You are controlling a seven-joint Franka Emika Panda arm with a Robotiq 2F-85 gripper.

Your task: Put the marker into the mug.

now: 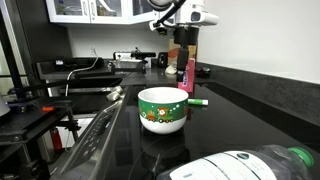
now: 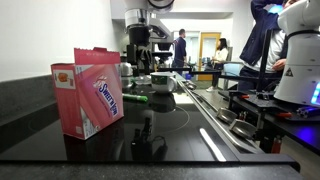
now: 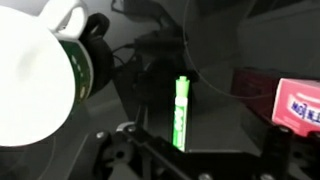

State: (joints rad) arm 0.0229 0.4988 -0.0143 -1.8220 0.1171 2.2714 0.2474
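The mug [image 1: 162, 110] is white with a green band and a red-and-green pattern, and it stands mid-counter. It fills the left of the wrist view [image 3: 40, 85], washed out by glare. The green marker [image 1: 198, 102] lies flat on the black counter just beside the mug. It also shows in the wrist view [image 3: 181, 112] and as a green streak in an exterior view [image 2: 135, 98]. My gripper [image 1: 182, 42] hangs open and empty well above the counter, over the marker; its fingers frame the bottom of the wrist view [image 3: 195, 160].
A pink sweetener box [image 2: 92, 92] stands upright near the marker, seen also in an exterior view [image 1: 186, 72] and the wrist view [image 3: 300, 103]. A white-and-green plastic bottle [image 1: 250, 165] lies at the counter's near edge. A stove [image 1: 60, 120] adjoins the counter.
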